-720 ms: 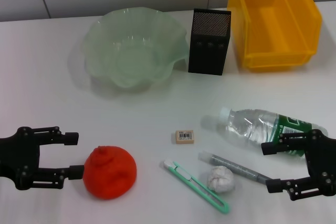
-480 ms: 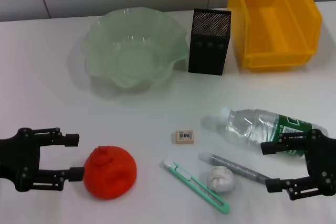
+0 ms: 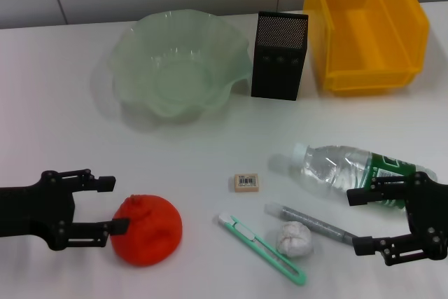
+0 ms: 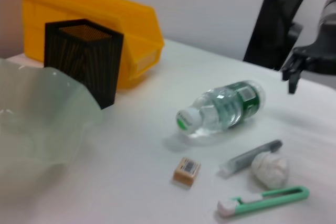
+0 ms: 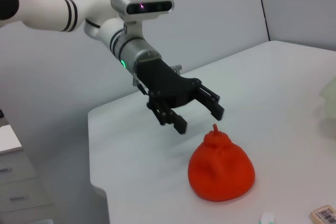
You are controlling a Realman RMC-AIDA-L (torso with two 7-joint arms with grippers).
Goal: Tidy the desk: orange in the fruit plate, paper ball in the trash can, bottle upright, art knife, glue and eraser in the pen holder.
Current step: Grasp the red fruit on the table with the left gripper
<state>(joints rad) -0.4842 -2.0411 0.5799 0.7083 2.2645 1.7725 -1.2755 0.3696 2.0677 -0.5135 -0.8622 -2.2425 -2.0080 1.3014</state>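
The orange [image 3: 147,230] lies at the front left of the table; it also shows in the right wrist view [image 5: 221,169]. My left gripper [image 3: 114,205] is open, its fingertips beside the orange's left side; the right wrist view shows it [image 5: 199,116] just behind the orange. My right gripper [image 3: 355,220] is open at the front right, next to the lying bottle [image 3: 350,169]. The paper ball [image 3: 293,238], grey glue stick [image 3: 311,222], green art knife [image 3: 262,248] and eraser [image 3: 246,182] lie between the arms. The black pen holder [image 3: 278,54], green fruit plate [image 3: 179,61] and yellow bin [image 3: 364,24] stand at the back.
The left wrist view shows the bottle [image 4: 224,107], eraser [image 4: 187,170], glue stick [image 4: 250,155], paper ball [image 4: 270,168], art knife [image 4: 262,201], pen holder [image 4: 83,60] and bin [image 4: 89,23]. A table edge [image 5: 100,192] runs near the orange.
My left gripper has moved right toward the orange, so its fingertips now reach the orange's left side. The right arm and the objects have not moved.
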